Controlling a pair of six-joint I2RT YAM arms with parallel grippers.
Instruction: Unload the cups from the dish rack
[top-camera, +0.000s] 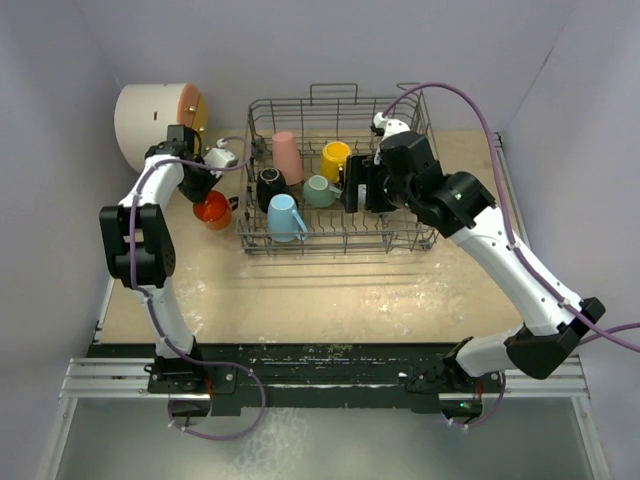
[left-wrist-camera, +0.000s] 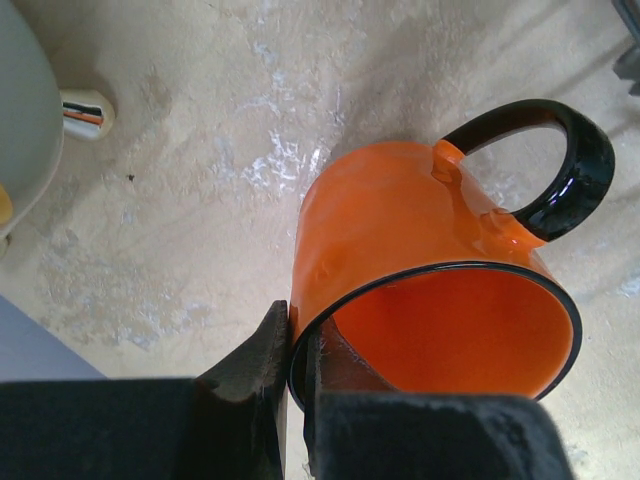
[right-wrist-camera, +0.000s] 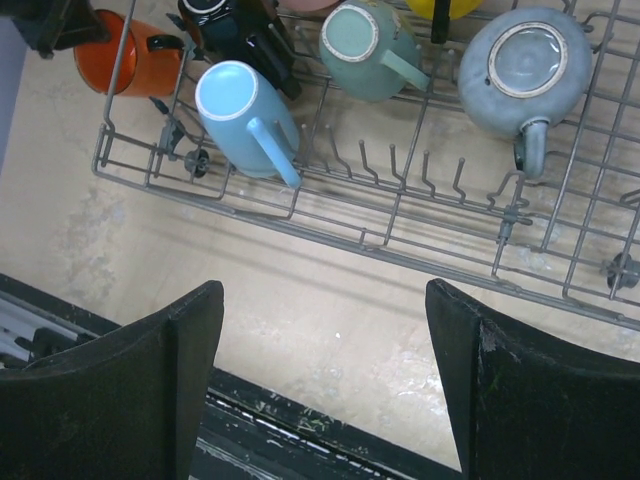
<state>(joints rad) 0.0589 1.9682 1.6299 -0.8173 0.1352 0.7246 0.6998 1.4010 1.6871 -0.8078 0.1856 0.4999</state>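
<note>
The dish rack (top-camera: 338, 238) stands at the middle of the tabletop (top-camera: 330, 295), close to its far edge. Six cups sit inside it.

1. The light blue mug (right-wrist-camera: 240, 110) occupies the rack's near left corner.
2. The black mug (top-camera: 271, 185) is just behind it.
3. The pink tumbler (top-camera: 287, 155) is toward the rack's far left corner.
4. The yellow mug (top-camera: 335, 158) is at the middle of the rack's far side.
5. The teal mug (right-wrist-camera: 365, 45) sits near the rack's centre.
6. The grey mug (right-wrist-camera: 525, 70) sits to the right of the teal one.

In the right wrist view the light blue, teal and grey mugs turn their bases to the camera.

The orange mug (left-wrist-camera: 430, 290) is outside the rack, just beside its left end, toward the tabletop's left edge. The left gripper (left-wrist-camera: 298, 375) is clamped on this mug, with its two fingers (left-wrist-camera: 262, 370) pinching the rim wall between them. We cannot tell whether the mug's base touches the tabletop.

The right gripper (right-wrist-camera: 325, 380) hangs over the rack's right half. Its fingers (right-wrist-camera: 170, 380) are spread wide, with nothing between them.

A white cylinder (top-camera: 150, 120) stands at the tabletop's far left corner.
</note>
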